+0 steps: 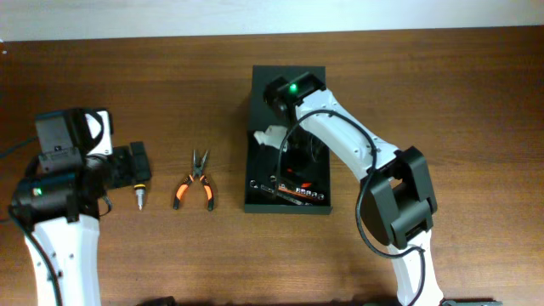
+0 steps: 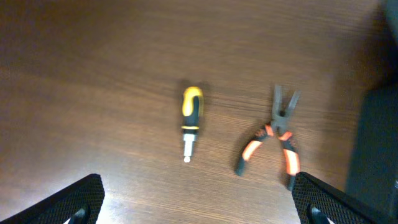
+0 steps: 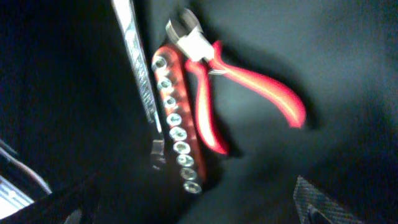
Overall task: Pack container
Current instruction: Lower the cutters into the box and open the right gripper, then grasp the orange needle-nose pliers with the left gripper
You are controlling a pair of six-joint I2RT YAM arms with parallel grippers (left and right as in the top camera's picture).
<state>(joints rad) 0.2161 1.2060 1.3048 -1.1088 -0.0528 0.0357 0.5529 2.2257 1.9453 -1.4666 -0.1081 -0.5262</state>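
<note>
Down inside the container (image 1: 263,81), right gripper (image 3: 199,208) spread wide, one dark fingertip at each lower corner of the wrist view, nothing clamped between. Just beneath, on the container's dark floor: red-handled cutters (image 3: 249,87), lying flat; touching them, a red socket rail (image 3: 177,134) with a row of shiny sockets; beside that rail, a silvery metal tool (image 3: 138,68), long and slim. Seen from overhead, those tools bunched at the container's near end, right arm reaching in from the near right. Well off the container's left side, left gripper (image 2: 199,205) also wide open, empty, held above the wooden table (image 1: 442,68). Between left gripper and container, two tools flat on the wood, apart from each other: a yellow-and-black screwdriver (image 2: 191,118), closest to that gripper, tip pointing the same way as the container's near end; then orange-handled pliers (image 2: 273,140), nearer the container, handles parted, nose pointing the opposite way. Container itself near the table's middle, top open, long sides running front to back, a sliver of its dark wall at the right edge of the left wrist view.
</note>
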